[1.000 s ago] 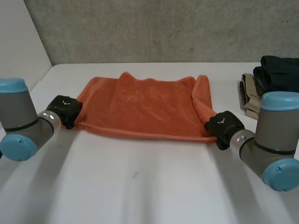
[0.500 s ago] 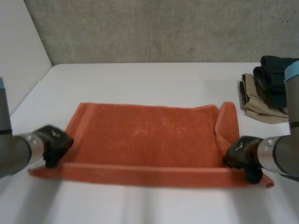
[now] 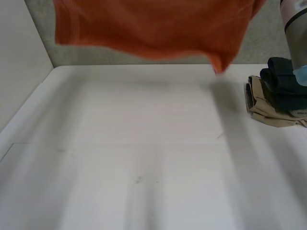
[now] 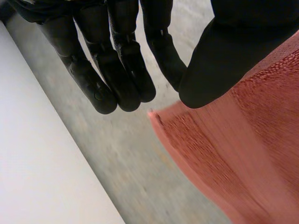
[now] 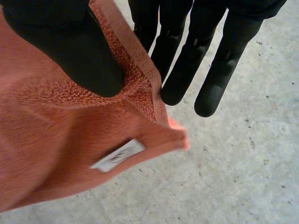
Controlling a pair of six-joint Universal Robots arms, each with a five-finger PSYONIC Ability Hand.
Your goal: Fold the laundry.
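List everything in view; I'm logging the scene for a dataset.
table: one, white, foreground
wall: one, grey, behind the table
towel: one, orange, held in the air above the table
label: one, white, near a towel corner
folded clothes: one pile, dark over beige, at the table's right side
right arm: one, grey, above the folded clothes
left robot hand: one, black, pinching a towel corner
right robot hand: one, black, pinching a towel corner
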